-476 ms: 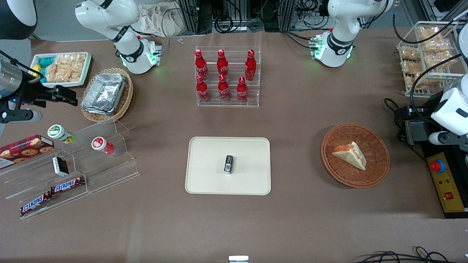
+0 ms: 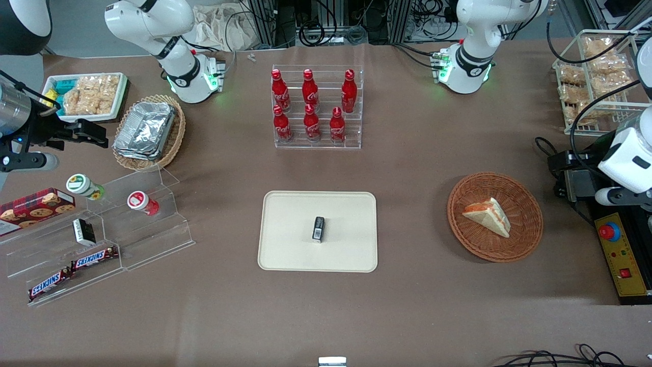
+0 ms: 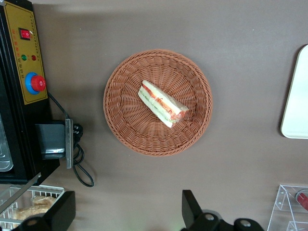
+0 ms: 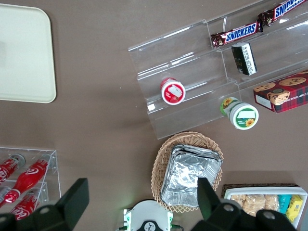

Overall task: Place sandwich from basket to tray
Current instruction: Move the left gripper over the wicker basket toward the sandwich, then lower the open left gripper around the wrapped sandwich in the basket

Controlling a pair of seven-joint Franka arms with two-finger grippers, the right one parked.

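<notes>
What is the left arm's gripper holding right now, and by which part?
Nothing. The gripper hangs open above the table beside the basket, and the sandwich lies untouched in the basket.

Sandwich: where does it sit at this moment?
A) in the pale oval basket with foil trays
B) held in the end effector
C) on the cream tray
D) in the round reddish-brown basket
D: the sandwich lies inside the basket, apart from the tray, which holds only a small dark item; the end effector hangs open above the table, beside the basket.
</notes>
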